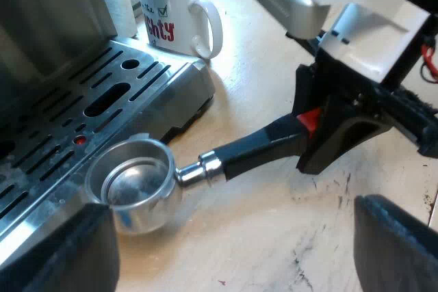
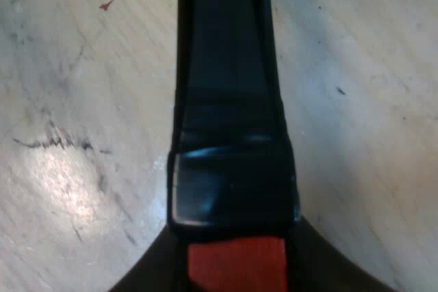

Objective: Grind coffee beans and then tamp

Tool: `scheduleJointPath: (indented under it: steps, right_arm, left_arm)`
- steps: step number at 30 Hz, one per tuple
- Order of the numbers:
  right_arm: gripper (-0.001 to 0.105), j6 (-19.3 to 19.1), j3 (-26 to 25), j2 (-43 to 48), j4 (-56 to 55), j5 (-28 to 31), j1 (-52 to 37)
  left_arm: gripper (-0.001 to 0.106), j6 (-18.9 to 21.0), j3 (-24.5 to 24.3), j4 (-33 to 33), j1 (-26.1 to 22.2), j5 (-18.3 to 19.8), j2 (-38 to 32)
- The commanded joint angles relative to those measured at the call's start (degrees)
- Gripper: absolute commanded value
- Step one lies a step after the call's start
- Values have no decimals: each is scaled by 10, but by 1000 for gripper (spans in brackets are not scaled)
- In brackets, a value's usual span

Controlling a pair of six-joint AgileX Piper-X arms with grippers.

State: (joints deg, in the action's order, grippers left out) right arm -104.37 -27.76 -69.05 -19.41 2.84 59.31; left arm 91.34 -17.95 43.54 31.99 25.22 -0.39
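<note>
The metal holder (image 1: pixel 134 184) lies level beside the corner of the espresso machine's drip tray (image 1: pixel 102 94), its round basket empty and shiny inside. Its dark handle (image 1: pixel 260 152) runs out to the red end (image 1: pixel 309 120), where my right gripper (image 1: pixel 321 131) is shut on it. In the right wrist view the handle (image 2: pixel 229 100) stretches away over the wooden table, and the red end (image 2: pixel 236 264) sits between the fingers of the right gripper (image 2: pixel 236 275). My left gripper (image 1: pixel 229 258) hangs open just short of the holder, its two dark pads (image 1: pixel 58 254) wide apart with nothing between them.
A white mug (image 1: pixel 174 11) with red lettering stands on the table by the drip tray's far corner. The slotted metal tray is bare. The wooden table (image 1: pixel 274 223) is scuffed and marked around the holder.
</note>
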Motion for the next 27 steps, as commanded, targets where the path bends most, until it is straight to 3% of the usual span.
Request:
scheduleJointPath:
  steps: [1, 14, 27]
  right_arm:
    - [0, -18, -7, -11, 37, -16, 0]
    - [0, -18, -7, -67, 63, -19, 0]
    - [0, 14, -7, -75, 29, -15, 0]
  left_arm:
    - [71, 0, -2, -6, 3, -2, -34]
    - [71, 0, -2, -6, 3, -2, -34]
    - [71, 0, -2, -6, 3, -2, -34]
